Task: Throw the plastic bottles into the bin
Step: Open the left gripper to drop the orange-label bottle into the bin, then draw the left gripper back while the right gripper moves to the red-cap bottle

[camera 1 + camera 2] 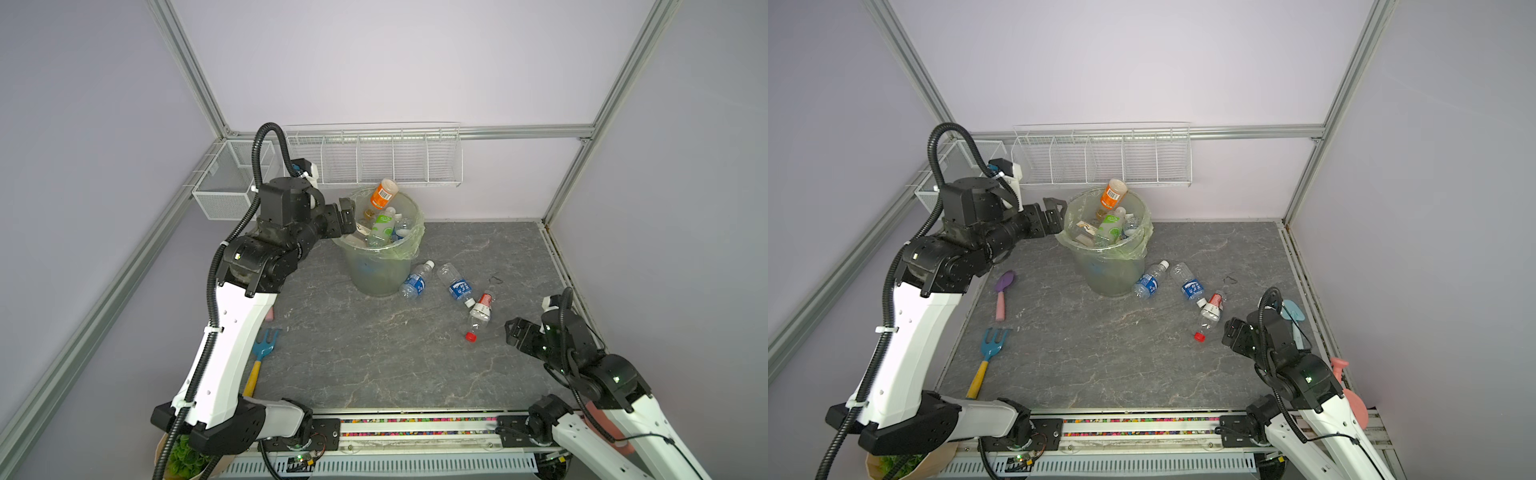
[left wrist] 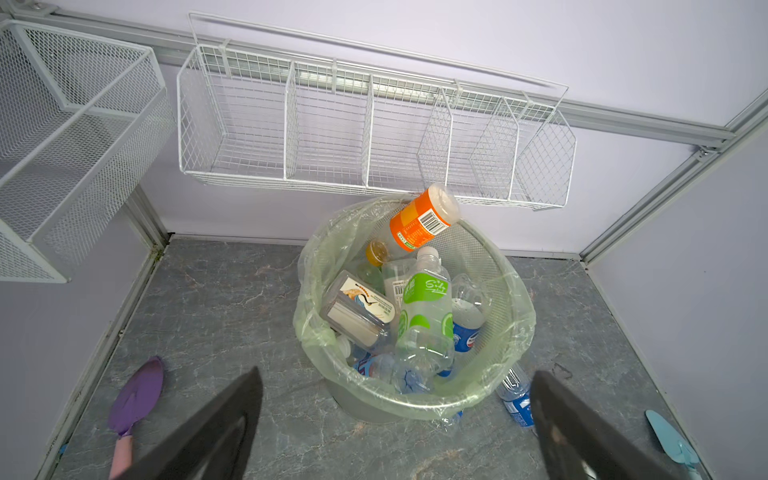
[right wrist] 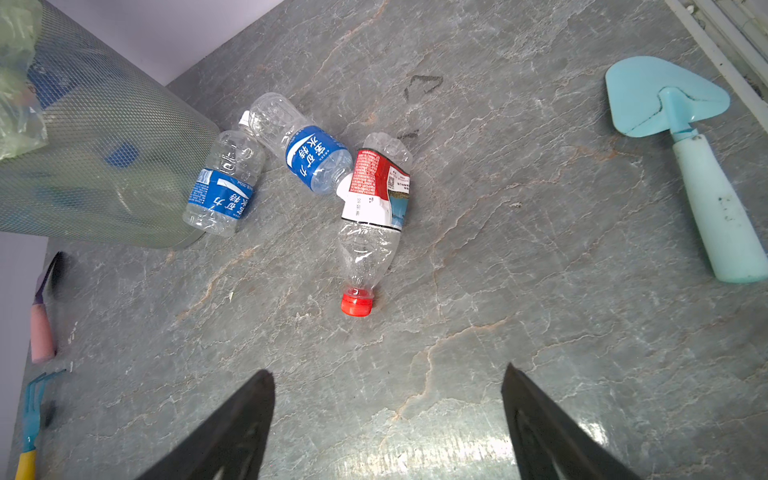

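Three loose bottles, one bin, two wire baskets

Left arm: rises from its base at 7 o'clock, elbow high, wrist level. The left claw sits close to the middle of both top views, at about 10 o'clock, pointing toward 3 o'clock. Its jaws stand wide apart and grip nothing.

Right arm: folded low at 4 o'clock. The right claw points toward 10 o'clock, jaws wide apart, gripping nothing.

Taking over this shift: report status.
Left hand open at round pale-green plastic bin; right hand open, empty. Three clear plastic bottles lie on grey table. Nothing blocking.
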{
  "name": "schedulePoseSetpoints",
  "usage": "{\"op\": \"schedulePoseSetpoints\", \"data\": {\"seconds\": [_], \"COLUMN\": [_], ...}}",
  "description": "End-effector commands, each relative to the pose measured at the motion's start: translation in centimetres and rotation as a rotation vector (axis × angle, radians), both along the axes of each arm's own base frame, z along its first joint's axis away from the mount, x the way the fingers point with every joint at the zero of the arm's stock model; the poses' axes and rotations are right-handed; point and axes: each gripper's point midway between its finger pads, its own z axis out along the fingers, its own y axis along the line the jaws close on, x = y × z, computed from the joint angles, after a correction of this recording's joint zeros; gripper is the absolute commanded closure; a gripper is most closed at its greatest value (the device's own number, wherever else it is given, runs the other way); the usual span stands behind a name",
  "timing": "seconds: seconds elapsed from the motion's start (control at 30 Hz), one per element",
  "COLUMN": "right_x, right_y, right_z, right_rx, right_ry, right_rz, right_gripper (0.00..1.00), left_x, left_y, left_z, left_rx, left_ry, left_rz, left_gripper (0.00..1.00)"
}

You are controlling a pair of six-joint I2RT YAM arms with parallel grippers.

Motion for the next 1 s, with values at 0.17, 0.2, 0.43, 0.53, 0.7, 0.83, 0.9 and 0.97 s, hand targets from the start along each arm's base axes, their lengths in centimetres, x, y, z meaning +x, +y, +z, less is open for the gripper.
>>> {"op": "schedulePoseSetpoints", "data": {"seconds": [0.17,0.2,0.43,0.53,0.7,0.83,0.9,0.97], "right_x": [1.5,1.8,3.7,4.8,6.8,8.9,9.8,10.6], "right_y": [1.4,1.6,2.6,3.0,3.5,4.6,4.9,5.3], "right_z": [-0.2,-0.2,-0.7,-1.0,-2.7,-3.4,-4.3,-5.0], "right_rx": [0.022,0.021,-0.028,-0.061,-0.140,-0.179,-0.200,-0.209], "right_ry": [0.016,0.021,0.055,0.078,0.121,0.176,0.210,0.227], "right_rz": [0.025,0.030,0.059,0.066,0.093,0.121,0.123,0.129], "right_gripper": [0.12,0.12,0.12,0.12,0.12,0.11,0.11,0.11], "left_x": [-4.3,-4.7,-7.1,-8.1,-9.8,-10.8,-11.5,-12.0], "left_y": [0.8,0.8,1.7,1.9,2.2,2.7,3.1,3.4], "left_z": [1.3,1.0,-1.8,-3.2,-6.1,-8.5,-9.1,-9.8], "left_rx": [-0.105,-0.110,-0.134,-0.150,-0.180,-0.197,-0.202,-0.205], "left_ry": [-0.098,-0.098,-0.070,-0.050,-0.010,0.029,0.037,0.049], "left_rz": [-0.057,-0.063,-0.073,-0.081,-0.091,-0.083,-0.077,-0.067], "left_gripper": [0.00,0.00,0.00,0.00,0.01,0.01,0.01,0.01]}}
